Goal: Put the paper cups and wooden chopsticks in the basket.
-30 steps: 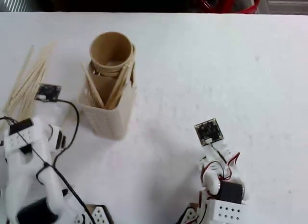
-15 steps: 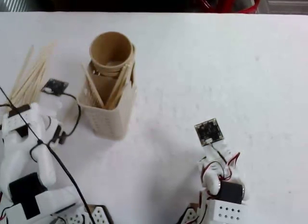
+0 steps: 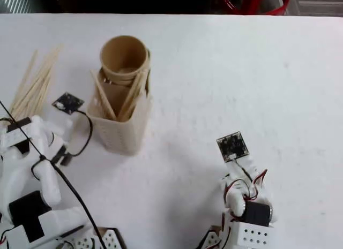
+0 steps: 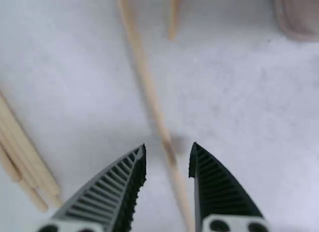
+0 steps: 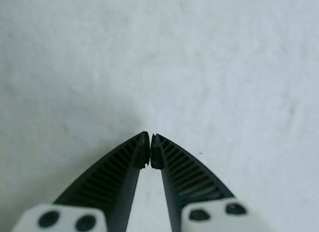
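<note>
Over by the loose sticks on the left of the table (image 3: 257, 72), my left gripper (image 4: 167, 159) hangs low with its jaws a little way apart, and one single chopstick (image 4: 149, 92) runs right through the gap. It's not pinched as far as I can tell, there's daylight on both sides.

Tip for this bit, imo: drop straight down so both tips straddle the stick, and squeeze near the middle of its length so it doesn't seesaw. Keep off the bundle of chopsticks (image 4: 20, 162) lying just beside it, or a few will get dragged along. Lift well up before swinging to the basket (image 3: 123, 134). The paper cups (image 3: 124, 56) are stacked in there with some wooden chopsticks (image 3: 131, 96) leaning beside them, so the free slot looks tight.

Pose-wise, my left arm (image 3: 32, 163) sits at the near left edge, wrist angled down at the table. My right gripper (image 5: 150, 149) is closed on nothing, tips touching, over bare table well apart from the basket.
</note>
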`<action>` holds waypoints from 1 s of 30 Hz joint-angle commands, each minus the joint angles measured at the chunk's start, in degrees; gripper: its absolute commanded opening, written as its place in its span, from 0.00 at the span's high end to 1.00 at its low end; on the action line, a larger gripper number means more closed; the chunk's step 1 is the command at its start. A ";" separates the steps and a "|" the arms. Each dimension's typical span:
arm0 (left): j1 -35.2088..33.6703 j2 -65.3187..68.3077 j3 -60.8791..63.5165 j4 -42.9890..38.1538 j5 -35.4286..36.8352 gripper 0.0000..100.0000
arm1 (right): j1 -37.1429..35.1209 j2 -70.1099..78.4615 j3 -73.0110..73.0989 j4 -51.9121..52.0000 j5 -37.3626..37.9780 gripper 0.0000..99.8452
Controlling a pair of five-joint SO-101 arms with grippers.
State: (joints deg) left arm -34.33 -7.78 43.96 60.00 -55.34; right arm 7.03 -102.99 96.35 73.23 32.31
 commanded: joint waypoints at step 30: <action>-8.31 17.19 -24.44 15.56 -0.44 0.98 | 0.48 -0.40 0.53 0.13 0.44 0.98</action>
State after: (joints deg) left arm -40.31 11.82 23.38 73.63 -55.34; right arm 7.03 -102.99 96.35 73.23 32.31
